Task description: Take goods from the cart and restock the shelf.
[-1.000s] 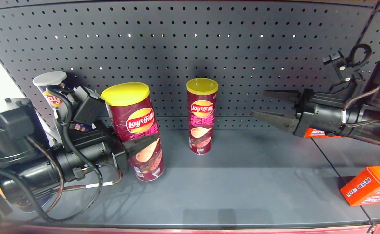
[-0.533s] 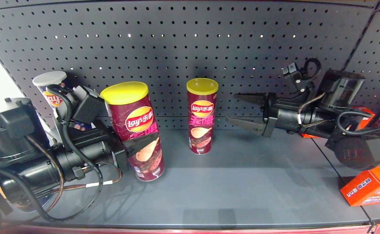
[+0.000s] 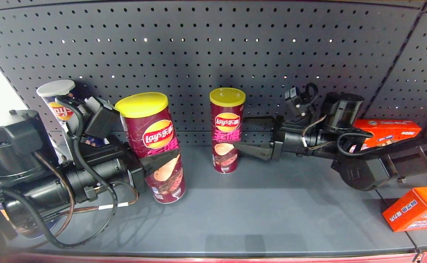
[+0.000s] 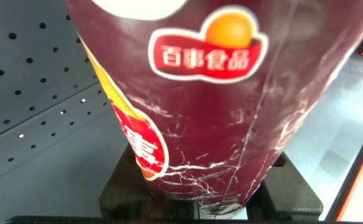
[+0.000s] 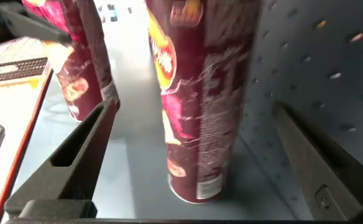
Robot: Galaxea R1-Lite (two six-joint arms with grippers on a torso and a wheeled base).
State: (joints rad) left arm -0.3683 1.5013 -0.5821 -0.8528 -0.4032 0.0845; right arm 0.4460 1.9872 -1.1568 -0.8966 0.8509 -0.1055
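Nearest the robot, the left gripper is clamping the held can low on its body, fingers pressing both sides. The can is leaning with its yellow lid tipping toward the robot's left (whether its base is touching the deck cannot be told). Released at that lean, it would likely be toppling and rolling toward the front edge, so it is needing to be stood upright first.

Farther back, the right gripper is holding its fingers wide apart, one in front of the standing can and one behind it, with the can's right side between the tips. The risk here is judged to be a nudge. A fingertip catching this light tube could be tipping it toward the held can nearby or shoving it against the back wall.

The shelf is presenting a flat dark grey deck, with a red lip running along its front. An orange box is lying near the front right, and a second orange box is sitting deeper, behind the right arm. A grey-lidded can is standing at the far left rear, and the pegboard is closing off the back.
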